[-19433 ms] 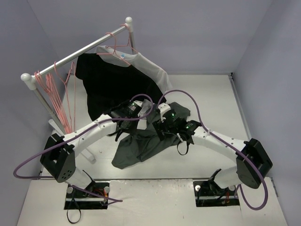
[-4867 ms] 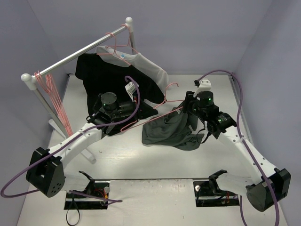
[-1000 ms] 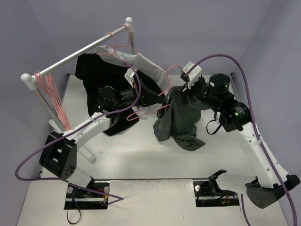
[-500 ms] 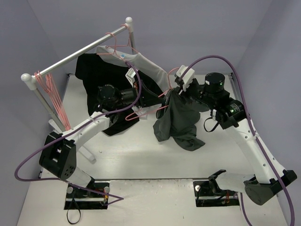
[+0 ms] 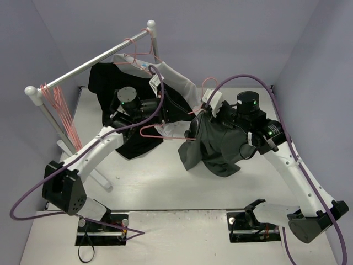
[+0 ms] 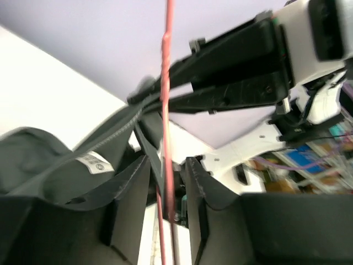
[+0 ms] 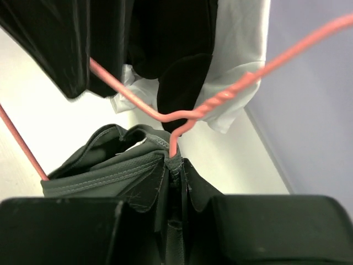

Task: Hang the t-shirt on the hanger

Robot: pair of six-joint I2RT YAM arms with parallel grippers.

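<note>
The dark grey-green t-shirt (image 5: 218,150) hangs bunched from my right gripper (image 5: 202,118). In the right wrist view that gripper (image 7: 177,172) is shut on the t-shirt's collar (image 7: 110,165), with the pink hanger (image 7: 220,99) rising out of the pinched cloth. The hanger's lower wire (image 5: 160,132) reaches left to my left gripper (image 5: 162,122). In the left wrist view, the left gripper (image 6: 165,199) is open. The wire (image 6: 167,83) runs loose between its fingers (image 6: 132,204). The white neck label (image 6: 95,162) shows to the left.
A metal rail (image 5: 88,66) on white posts crosses the back left. A black shirt (image 5: 127,83) and a pale shirt (image 5: 177,80) hang from it, close behind both grippers. Several spare pink hangers (image 5: 66,116) hang at its left end. Walls close in on three sides.
My left gripper still has the hanger wire between its open fingers and its arm is in almost the same place. My right gripper still holds the collar and hanger neck, and the t-shirt hangs in about the same place.
</note>
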